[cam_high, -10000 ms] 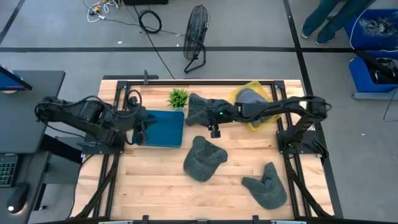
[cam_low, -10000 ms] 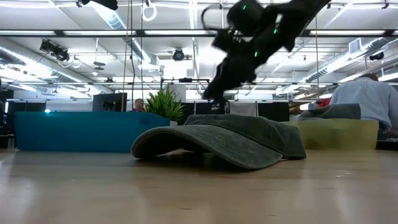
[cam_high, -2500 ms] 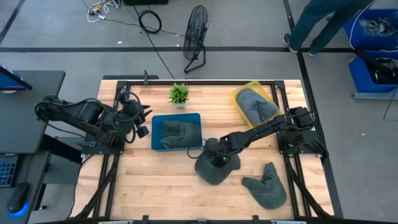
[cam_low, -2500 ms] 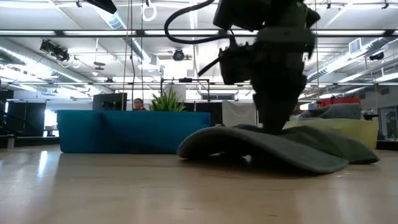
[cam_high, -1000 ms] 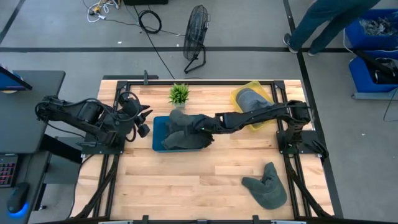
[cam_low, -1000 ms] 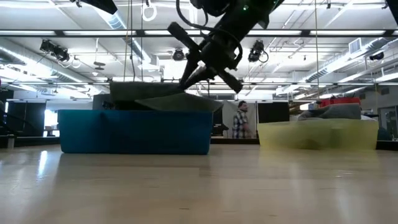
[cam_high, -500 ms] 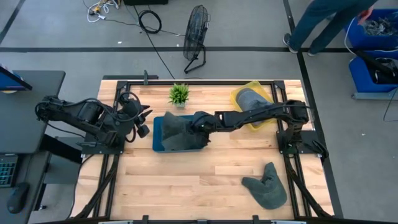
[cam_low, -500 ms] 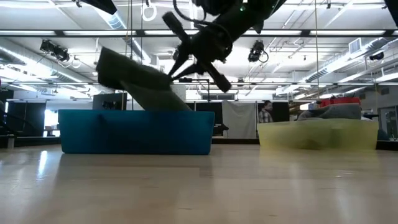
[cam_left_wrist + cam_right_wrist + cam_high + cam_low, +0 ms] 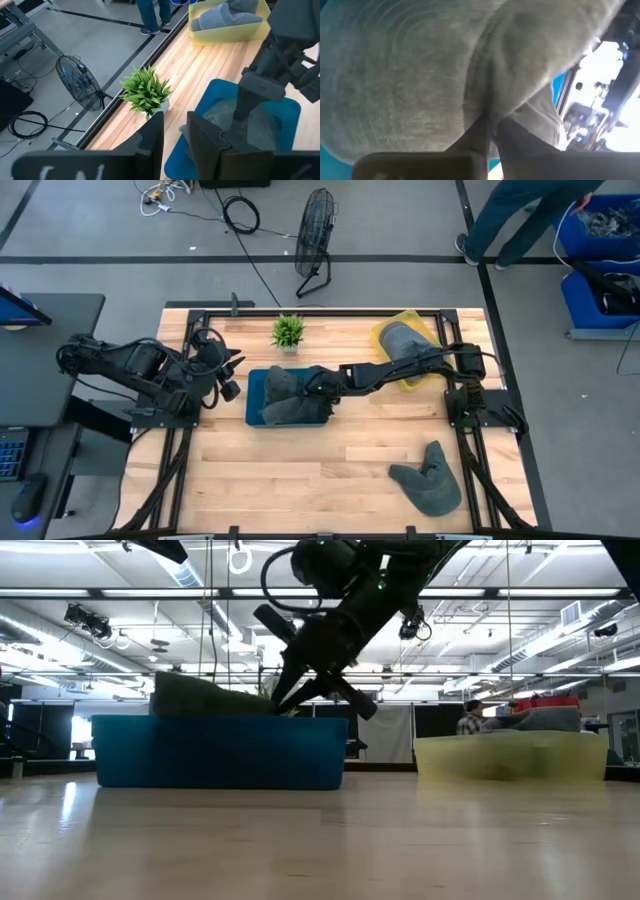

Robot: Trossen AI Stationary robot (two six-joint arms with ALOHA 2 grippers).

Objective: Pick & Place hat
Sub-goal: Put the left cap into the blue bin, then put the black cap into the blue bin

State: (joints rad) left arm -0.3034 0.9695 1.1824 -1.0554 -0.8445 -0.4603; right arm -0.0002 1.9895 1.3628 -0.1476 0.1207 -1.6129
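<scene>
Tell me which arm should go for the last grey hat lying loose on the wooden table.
Right. The grey fabric hat lies on the table's right side, by the right arm's base; the left gripper waits beyond the blue bin.

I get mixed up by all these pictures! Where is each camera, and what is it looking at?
High view: above the table, looking straight down; both dark arms, right pincer over the blue plastic bin.
Low view: at tabletop height, looking across; the right arm reaches down from above.
Left wrist view: on the left arm, facing the small green potted plant; its own fingers show.
Right wrist view: on the right arm, pressed close to a grey fabric hat.
High and low views share the blue bin and the yellow plastic bin.
</scene>
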